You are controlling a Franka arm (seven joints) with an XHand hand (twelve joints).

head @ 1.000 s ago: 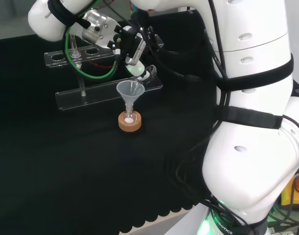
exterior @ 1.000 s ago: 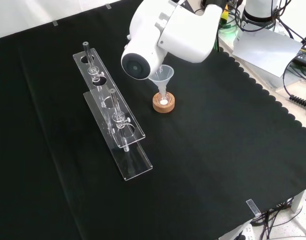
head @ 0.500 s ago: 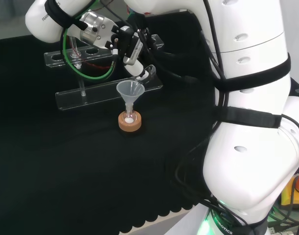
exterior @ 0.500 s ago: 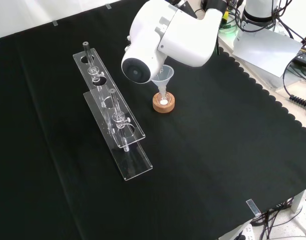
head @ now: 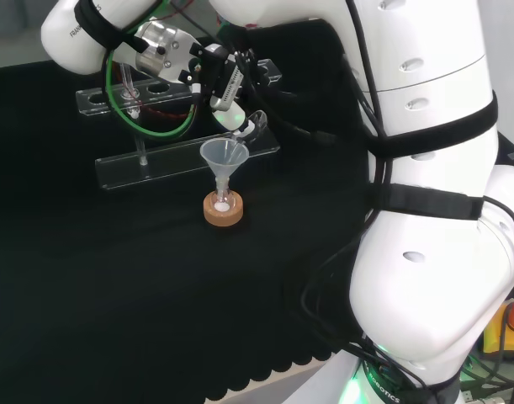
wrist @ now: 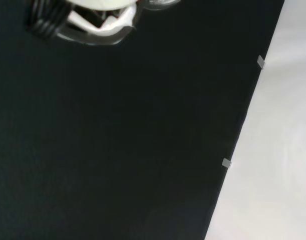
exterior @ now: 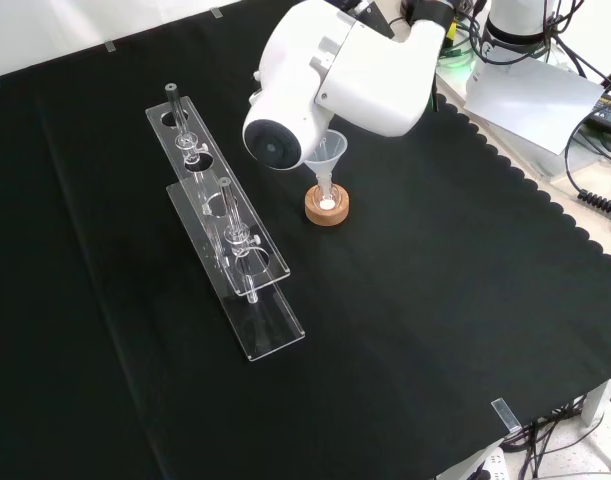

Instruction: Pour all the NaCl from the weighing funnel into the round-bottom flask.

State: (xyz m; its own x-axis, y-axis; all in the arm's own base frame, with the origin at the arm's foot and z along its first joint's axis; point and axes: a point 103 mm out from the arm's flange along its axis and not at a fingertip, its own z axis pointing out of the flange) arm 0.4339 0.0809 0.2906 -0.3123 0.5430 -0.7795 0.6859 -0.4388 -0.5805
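We held the weighing funnel [head: 255, 124] — a small clear scoop-like piece — tipped just above the rim of the clear funnel [head: 224, 155], at about two o'clock from that rim in the head view. It looked thin-walled, light and slick, and we judged it brittle enough that it should be taken by its narrow stem or its outer wall, never squeezed across the open bowl, and tilted slowly so the salt would slide out and not jump. The hand [head: 225, 84] sat at about eleven o'clock from the weighing funnel in the head view, up and to the left of it, with its fingers curled down onto the piece and pinching it near the upper end; how much NaCl remained inside we could not tell. The clear funnel stood upright with its stem in the neck of the round-bottom flask [head: 224, 203], which rested in a cork ring [exterior: 327, 209] on the black cloth [exterior: 435, 300] — white powder showed at the bottom of the flask, so we judged the pour well along. At about nine o'clock from the flask in the front view, near but apart, stood a clear rack [exterior: 230, 235] carrying a few glass pieces. In the front view the arm's white link [exterior: 335, 70] stood before the hand.
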